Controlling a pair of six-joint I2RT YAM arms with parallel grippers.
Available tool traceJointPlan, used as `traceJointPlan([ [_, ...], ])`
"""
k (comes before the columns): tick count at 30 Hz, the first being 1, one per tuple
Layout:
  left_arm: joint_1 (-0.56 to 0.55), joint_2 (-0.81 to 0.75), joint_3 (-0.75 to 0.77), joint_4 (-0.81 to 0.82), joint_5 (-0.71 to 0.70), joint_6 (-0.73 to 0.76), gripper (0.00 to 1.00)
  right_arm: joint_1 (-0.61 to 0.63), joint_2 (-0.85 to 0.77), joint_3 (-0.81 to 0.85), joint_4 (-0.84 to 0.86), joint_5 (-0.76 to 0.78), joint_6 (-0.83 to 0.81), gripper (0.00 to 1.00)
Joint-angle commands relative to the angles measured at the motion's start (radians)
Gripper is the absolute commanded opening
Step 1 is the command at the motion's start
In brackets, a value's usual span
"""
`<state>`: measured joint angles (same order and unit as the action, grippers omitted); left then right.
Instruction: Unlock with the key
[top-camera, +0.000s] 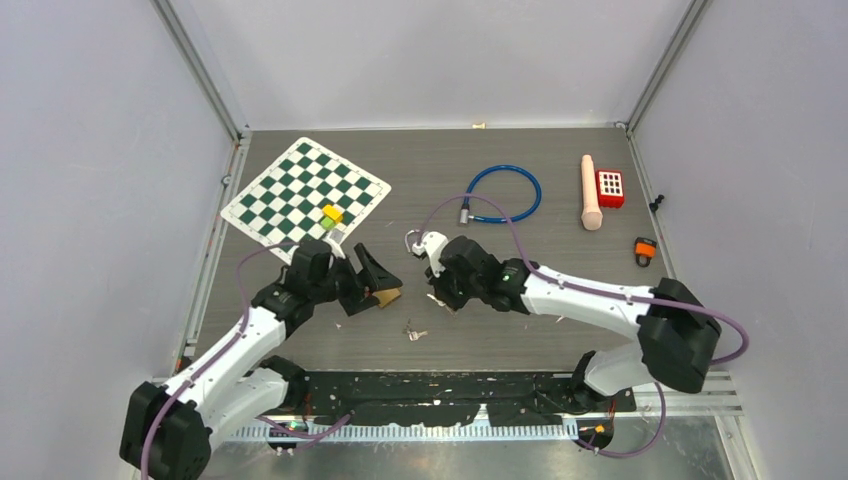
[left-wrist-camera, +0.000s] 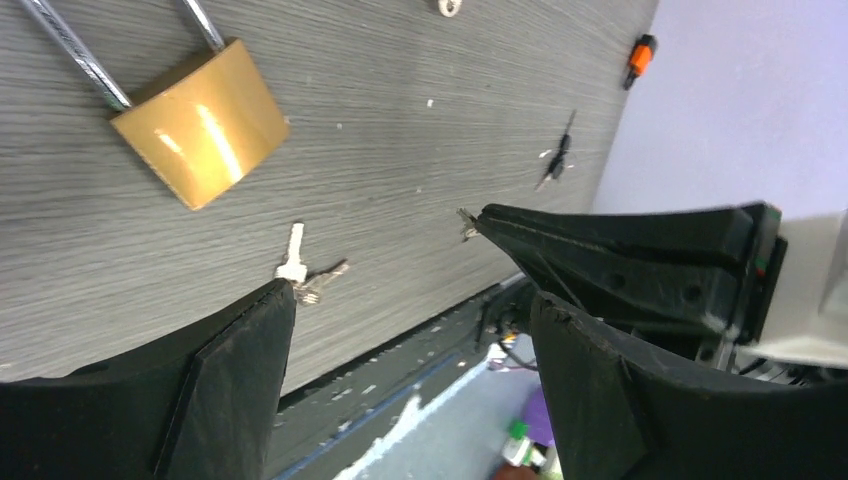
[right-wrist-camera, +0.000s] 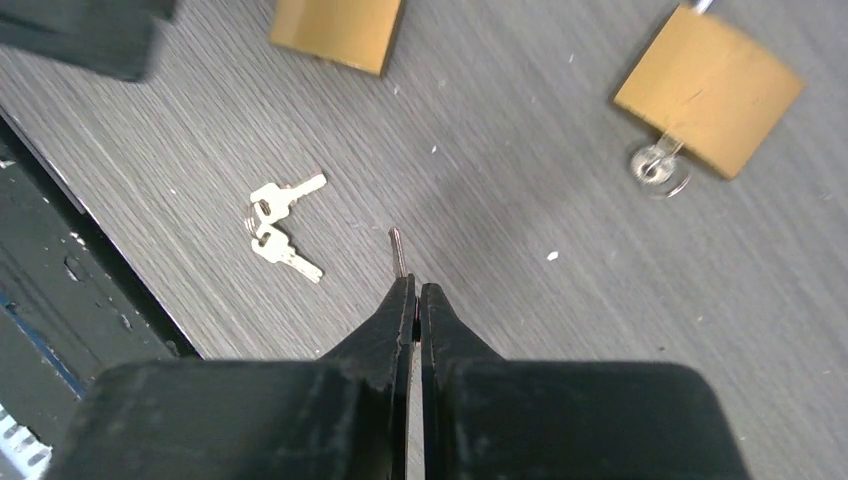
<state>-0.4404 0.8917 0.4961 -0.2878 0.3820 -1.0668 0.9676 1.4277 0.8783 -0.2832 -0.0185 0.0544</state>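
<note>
Two robot arms meet at the middle of a grey wood-grain table. The right pincer is pressed together and pinches a small key by its head, so only the thin blade pokes out past the fingertips, pointing forward and a little to the left in the right wrist view. The lock it seems meant for, a brass padlock, lies flat on the table just ahead of that blade, between the two arms and to the right arm's left. In the left wrist view the padlock's steel shackle runs off toward the upper left, and its body slants down to the right. Its long axis therefore runs roughly across the gap between the arms, with the base, where a keyhole would sit, apparently turned toward the right arm. The keyhole itself cannot be seen. The left pincer is spread wide and empty, hovering close by the padlock and touching nothing. It looks nearest for steadying the lock, while the right arm holds the key. A second padlock, with a ringed key at its base, lies farther to the right. A loose bunch of keys lies on the table nearer the robot. The coming move probably depends on lining the blade up with the first padlock's base.
</note>
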Motion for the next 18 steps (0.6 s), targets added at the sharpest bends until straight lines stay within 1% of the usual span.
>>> traceJointPlan([
  [1,-0.012,0.051,0.01,0.156,0.071,-0.149,0.84,0.03,-0.104,-0.064,0.193,0.075,-0.091,0.05],
  [4,-0.019,0.104,0.051,0.16,0.108,-0.219,0.84,0.084,-0.166,-0.141,0.312,0.176,-0.168,0.05],
  [5,-0.022,0.116,0.063,0.161,0.117,-0.24,0.84,0.121,-0.173,-0.154,0.366,0.236,-0.217,0.05],
  [9,-0.048,0.155,0.11,0.158,0.136,-0.314,0.81,0.199,-0.186,-0.206,0.496,0.394,-0.32,0.05],
  [12,-0.08,0.183,0.132,0.151,0.148,-0.358,0.77,0.24,-0.187,-0.247,0.602,0.468,-0.386,0.05],
  [16,-0.115,0.207,0.148,0.151,0.143,-0.403,0.69,0.271,-0.187,-0.273,0.673,0.498,-0.445,0.05],
  [18,-0.123,0.216,0.151,0.148,0.138,-0.422,0.66,0.281,-0.191,-0.285,0.699,0.508,-0.463,0.05],
])
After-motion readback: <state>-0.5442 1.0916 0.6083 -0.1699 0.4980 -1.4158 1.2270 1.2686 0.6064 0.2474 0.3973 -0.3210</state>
